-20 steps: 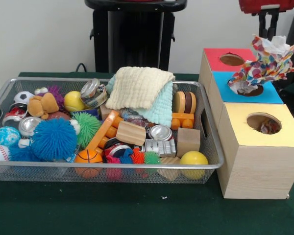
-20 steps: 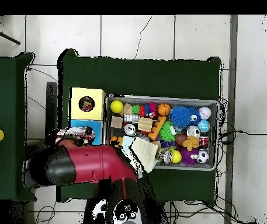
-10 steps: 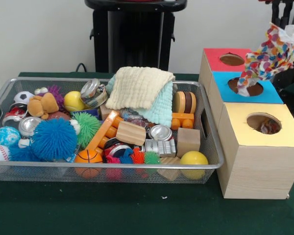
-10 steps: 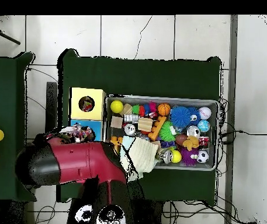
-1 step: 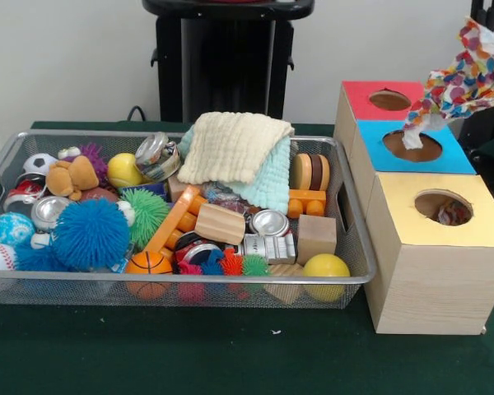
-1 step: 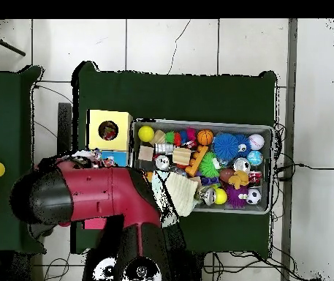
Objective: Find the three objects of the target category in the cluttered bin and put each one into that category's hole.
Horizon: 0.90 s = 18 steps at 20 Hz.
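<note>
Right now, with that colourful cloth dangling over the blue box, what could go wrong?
The colourful cloth hangs with only its lower tip at the hole in the blue box, and most of it spreads off to one side. If released, it might drape over the rim instead of falling in.

It could also slide onto the yellow box next to it, which already holds something in its hole.

The gripper itself is hidden, so how firmly the cloth is held cannot be told.
</note>
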Tool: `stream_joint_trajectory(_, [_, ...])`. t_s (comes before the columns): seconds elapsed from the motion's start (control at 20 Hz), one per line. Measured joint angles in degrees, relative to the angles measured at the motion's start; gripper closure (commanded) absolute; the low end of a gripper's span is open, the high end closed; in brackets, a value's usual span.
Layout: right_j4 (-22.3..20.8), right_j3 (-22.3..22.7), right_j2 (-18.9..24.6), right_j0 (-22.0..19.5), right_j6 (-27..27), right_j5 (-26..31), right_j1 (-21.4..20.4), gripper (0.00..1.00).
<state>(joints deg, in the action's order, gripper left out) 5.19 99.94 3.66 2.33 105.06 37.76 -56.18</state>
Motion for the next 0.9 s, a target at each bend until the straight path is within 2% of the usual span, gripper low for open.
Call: stream_joint_trajectory(0.9, [1.1,-5.9,-0.1,-3.3,0.0,3.4,-0.2,1.0])
